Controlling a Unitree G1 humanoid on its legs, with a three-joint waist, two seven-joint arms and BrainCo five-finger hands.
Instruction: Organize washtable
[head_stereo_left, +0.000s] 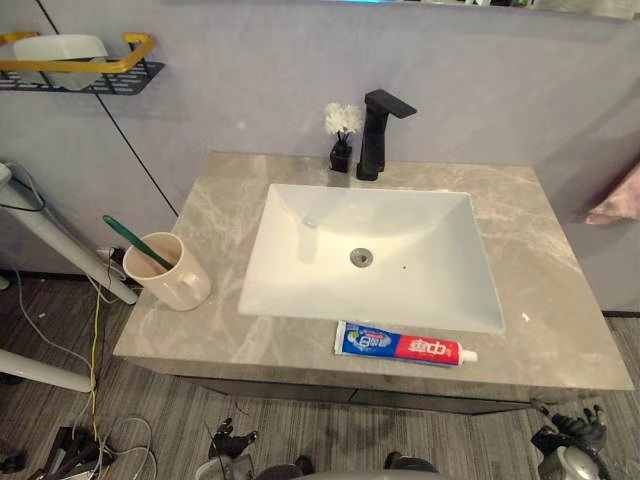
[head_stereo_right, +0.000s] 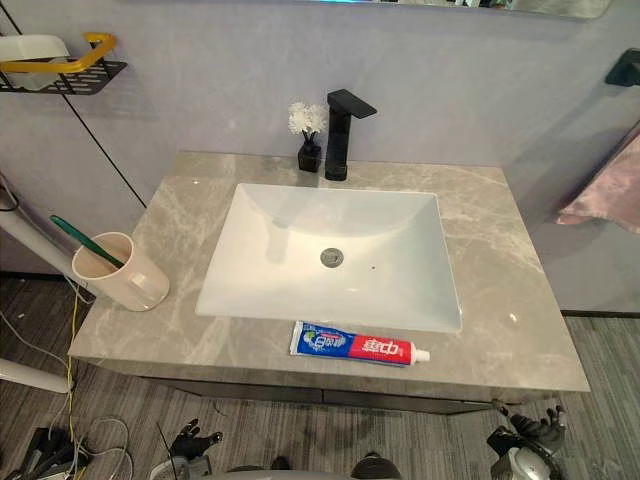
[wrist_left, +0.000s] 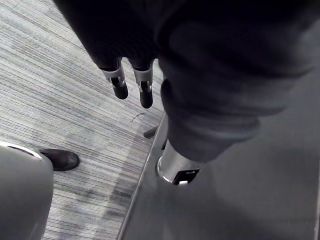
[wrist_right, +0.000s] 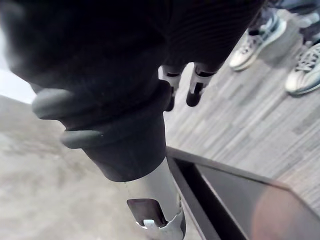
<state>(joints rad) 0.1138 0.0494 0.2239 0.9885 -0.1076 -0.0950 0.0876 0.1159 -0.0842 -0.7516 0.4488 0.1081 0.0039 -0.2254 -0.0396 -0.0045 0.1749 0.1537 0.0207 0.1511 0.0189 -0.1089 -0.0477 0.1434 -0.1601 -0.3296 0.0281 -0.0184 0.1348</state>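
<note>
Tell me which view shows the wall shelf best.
Left eye view: the wall shelf shows almost whole, with its yellow rail and white dish. The right eye view crops its left part; both wrist views face the floor.

Our left hand (head_stereo_left: 232, 440) hangs low at our left side, at the bottom edge of the eye views, with its dark-tipped fingers (wrist_left: 120, 87) loosely spread. In its wrist view the fingers reach out nearly straight from under the dark ribbed cover (wrist_left: 210, 75), and the silver thumb (wrist_left: 176, 169) stands apart from them. Our right hand (head_stereo_left: 572, 440) hangs just as low at our right side. Its fingers (wrist_right: 194, 92) are also relaxed and lie side by side past its cover (wrist_right: 115, 75), with the thumb (wrist_right: 152, 195) pointing away from them.
</note>
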